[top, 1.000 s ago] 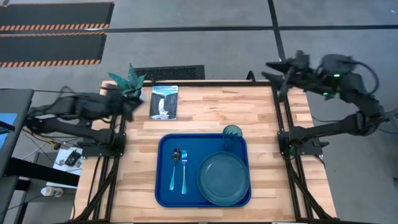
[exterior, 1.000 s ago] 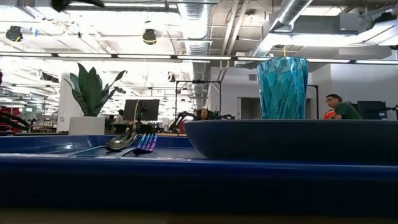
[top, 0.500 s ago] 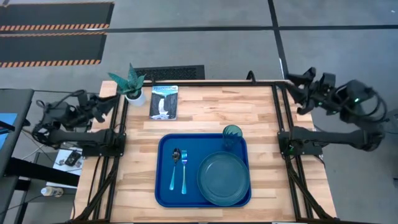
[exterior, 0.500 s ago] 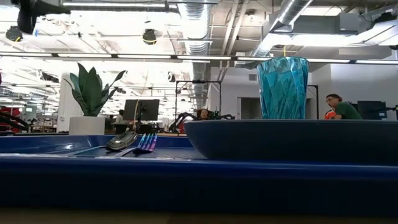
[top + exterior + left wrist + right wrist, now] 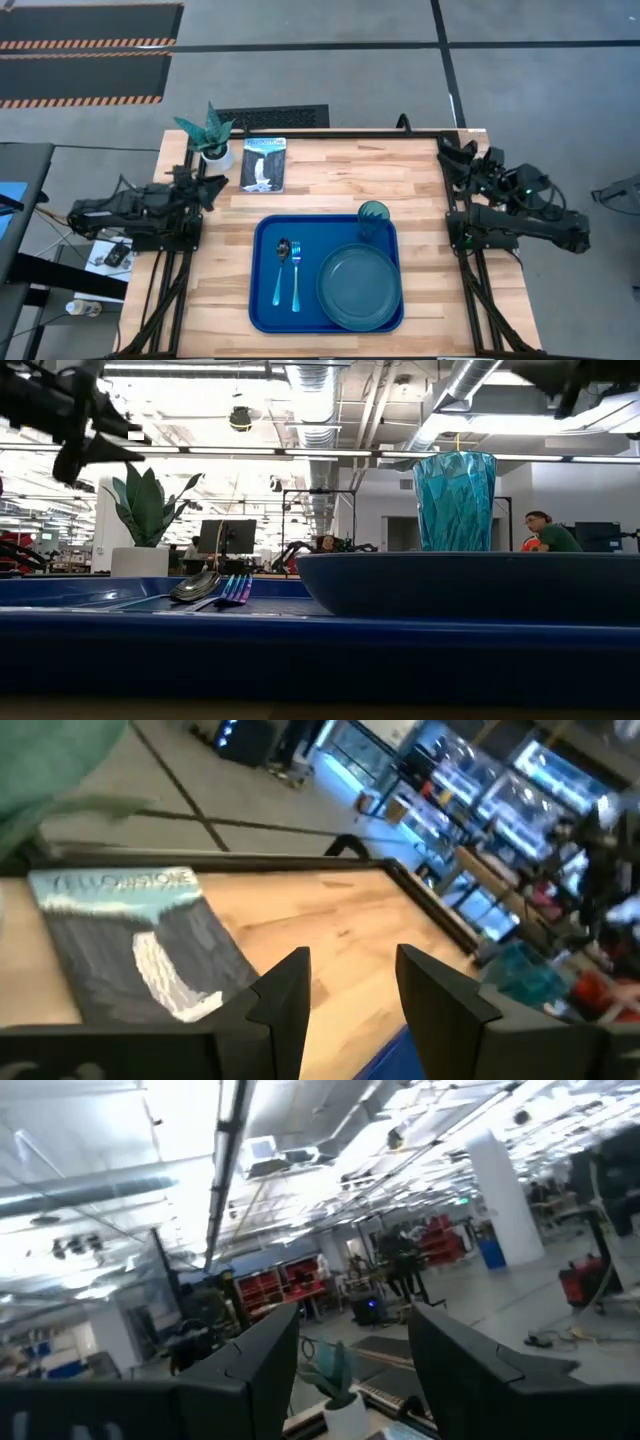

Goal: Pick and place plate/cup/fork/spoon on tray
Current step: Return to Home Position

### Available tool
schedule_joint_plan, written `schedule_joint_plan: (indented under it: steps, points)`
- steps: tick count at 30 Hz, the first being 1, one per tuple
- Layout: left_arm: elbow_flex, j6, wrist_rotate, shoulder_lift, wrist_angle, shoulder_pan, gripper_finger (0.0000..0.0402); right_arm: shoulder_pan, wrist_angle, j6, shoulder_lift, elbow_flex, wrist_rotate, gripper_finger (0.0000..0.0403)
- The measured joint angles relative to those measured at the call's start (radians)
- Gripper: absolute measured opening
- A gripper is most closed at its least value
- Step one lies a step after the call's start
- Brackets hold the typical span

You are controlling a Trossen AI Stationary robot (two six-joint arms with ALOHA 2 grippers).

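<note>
The blue tray (image 5: 265, 300) lies on the wooden table at its middle, toward the near edge. On the tray lie the dark-teal plate (image 5: 360, 287) at the right, the teal cup (image 5: 373, 218) upright at the far right corner, and the spoon (image 5: 282, 265) and fork (image 5: 297, 272) side by side at the left. In the low view the cup (image 5: 455, 500) stands behind the plate (image 5: 470, 585). My left gripper (image 5: 205, 188) is open and empty at the table's left edge. My right gripper (image 5: 455, 160) is open and empty at the right edge.
A picture booklet (image 5: 264, 164) lies at the table's far edge, also in the left wrist view (image 5: 150, 950). A white pot with a teal plant (image 5: 210, 135) stands at the far left corner. Bare wood lies between booklet and tray. A person (image 5: 545, 530) sits in the room behind.
Both arms have folded down over their bases at the table's sides. My right gripper has drawn back from the far right corner toward the near side and come lower. My left gripper has come down into the low view's top left. Nothing on the tray has moved.
</note>
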Motion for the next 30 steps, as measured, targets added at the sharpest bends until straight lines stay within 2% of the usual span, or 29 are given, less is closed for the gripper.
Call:
schedule_joint_plan:
  steps: [6, 12, 16, 20, 24, 30]
  points:
    - [-0.136, -0.067, -0.003, -0.002, 0.099, 0.001, 0.0137, 0.0, 0.057, 0.009, -0.103, -0.155, 0.008, 0.0214]
    - [-0.236, -0.072, -0.003, -0.002, 0.262, 0.002, 0.0137, -0.007, 0.132, 0.062, -0.092, -0.268, 0.014, 0.0214]
    - [-0.235, -0.015, -0.006, -0.002, 0.249, 0.003, 0.0137, -0.02, 0.166, 0.076, -0.1, -0.325, 0.014, 0.0214]
    - [-0.235, 0.015, -0.055, -0.002, 0.246, 0.003, 0.0137, -0.04, 0.157, 0.077, -0.1, -0.375, 0.011, 0.0214]
    - [-0.235, 0.023, -0.092, -0.002, 0.245, 0.003, 0.0137, -0.059, 0.116, 0.084, -0.099, -0.377, 0.005, 0.0214]
    - [-0.235, 0.034, -0.097, -0.002, 0.245, 0.003, 0.0137, -0.07, 0.113, 0.084, -0.099, -0.377, 0.003, 0.0214]
